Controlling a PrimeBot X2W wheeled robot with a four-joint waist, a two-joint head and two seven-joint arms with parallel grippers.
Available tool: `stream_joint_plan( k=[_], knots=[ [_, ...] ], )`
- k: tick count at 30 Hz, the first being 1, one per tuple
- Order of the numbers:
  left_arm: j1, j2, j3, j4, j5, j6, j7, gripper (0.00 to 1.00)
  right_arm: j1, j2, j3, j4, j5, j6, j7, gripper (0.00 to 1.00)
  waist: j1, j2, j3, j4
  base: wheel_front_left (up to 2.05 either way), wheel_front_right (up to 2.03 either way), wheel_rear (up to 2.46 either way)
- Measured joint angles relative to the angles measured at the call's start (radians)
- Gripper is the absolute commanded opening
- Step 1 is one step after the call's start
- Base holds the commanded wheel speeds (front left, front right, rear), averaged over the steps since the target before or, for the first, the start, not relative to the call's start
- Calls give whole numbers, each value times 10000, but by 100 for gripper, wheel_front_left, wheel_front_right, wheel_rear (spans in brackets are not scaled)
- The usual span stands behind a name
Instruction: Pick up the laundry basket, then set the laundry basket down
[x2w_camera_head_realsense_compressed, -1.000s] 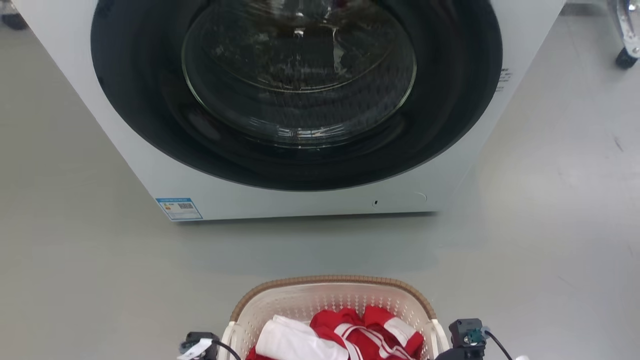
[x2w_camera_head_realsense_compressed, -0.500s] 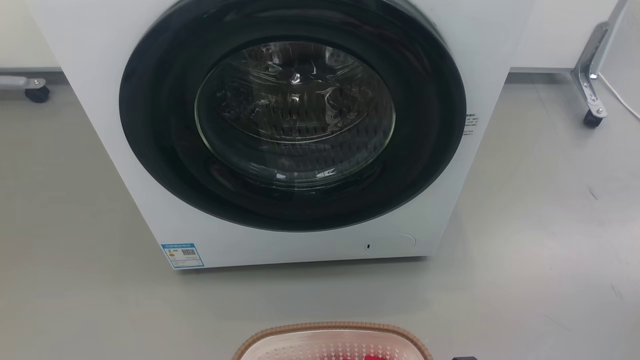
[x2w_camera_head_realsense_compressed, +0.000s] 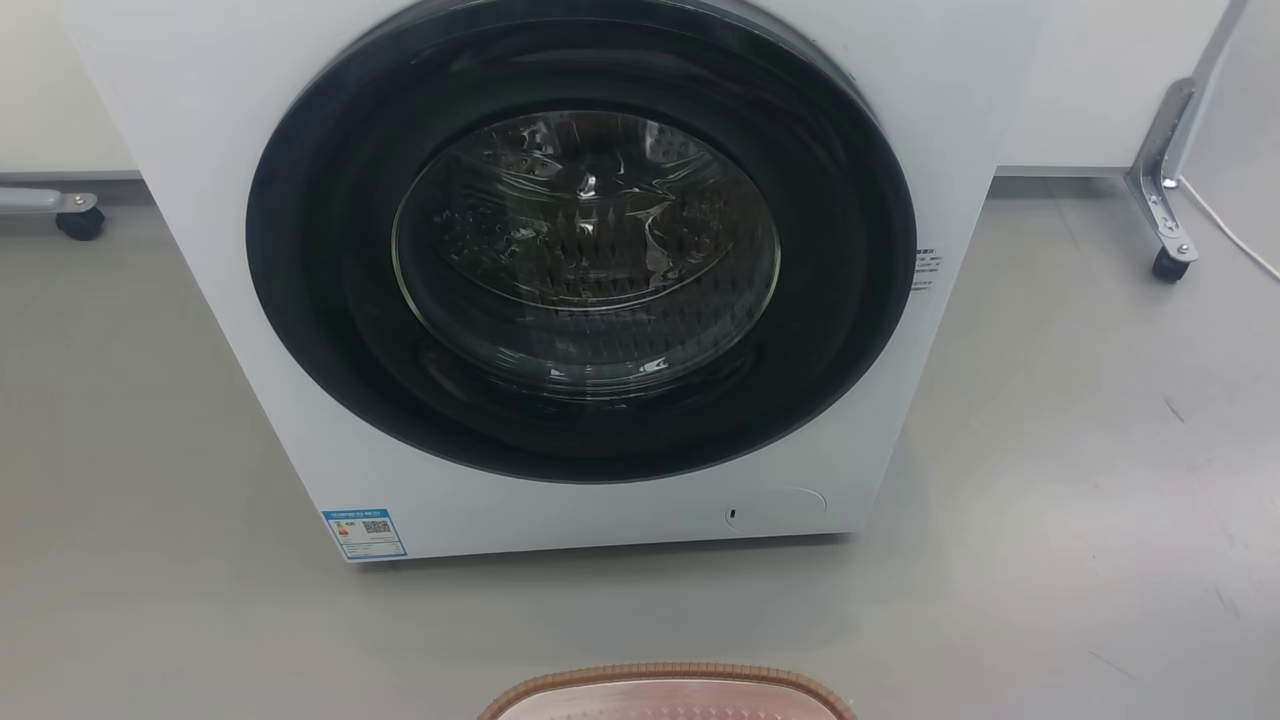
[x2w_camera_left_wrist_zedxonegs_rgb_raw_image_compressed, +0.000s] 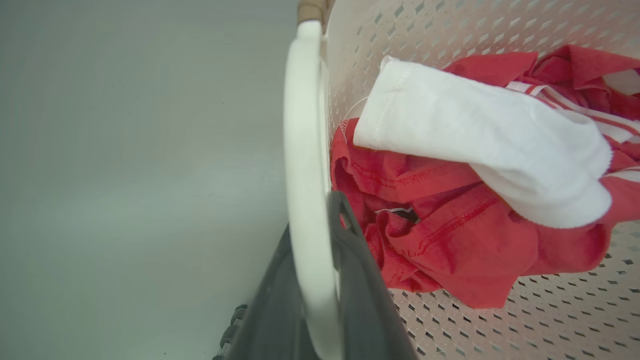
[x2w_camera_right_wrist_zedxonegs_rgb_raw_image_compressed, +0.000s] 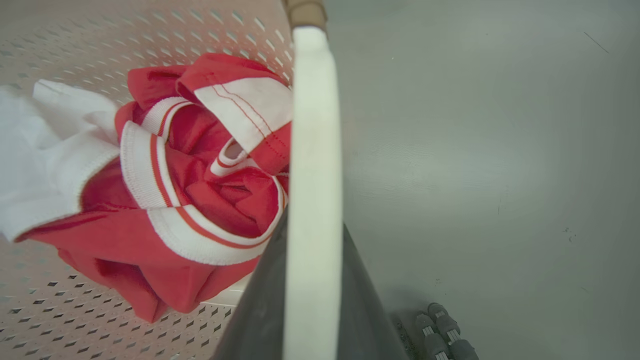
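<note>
cream-white laundry basket (x2w_camera_head_realsense_compressed: 665, 685): held by both side handles, its brown woven-look rim in front of the washing machine (x2w_camera_head_realsense_compressed: 200, 200), with a strip of grey floor (x2w_camera_head_realsense_compressed: 150, 600) between them; i cannot tell whether it rests on the floor.
left fingers (x2w_camera_left_wrist_zedxonegs_rgb_raw_image_compressed: 352, 255): narrow, clamped on the white left handle (x2w_camera_left_wrist_zedxonegs_rgb_raw_image_compressed: 305, 150), one finger on each side of it.
right fingers (x2w_camera_right_wrist_zedxonegs_rgb_raw_image_compressed: 362, 310): narrow, gripping the white right handle (x2w_camera_right_wrist_zedxonegs_rgb_raw_image_compressed: 312, 150) the same way.
clothes: a red garment (x2w_camera_left_wrist_zedxonegs_rgb_raw_image_compressed: 440, 250) and a white garment (x2w_camera_left_wrist_zedxonegs_rgb_raw_image_compressed: 475, 130) lie in the basket, just inward of the left fingers; red cloth with white striped trim sits inward of the right fingers.
blue sticker (x2w_camera_head_realsense_compressed: 365, 533): low on the machine's front corner, with a qr code; its print is too small to read.
side print (x2w_camera_head_realsense_compressed: 925, 272): small dark lines beside the round door (x2w_camera_head_realsense_compressed: 585, 250), unreadable.
</note>
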Motion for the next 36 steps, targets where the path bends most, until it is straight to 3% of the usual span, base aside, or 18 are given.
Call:
stream_joint_plan(
  k=[36],
  knots=[
    [0,23,-157,-82,-401,167,71,0,-85,-13,573,100,853,0,-288,0,1,0,78,33,0,0,0]
  ],
)
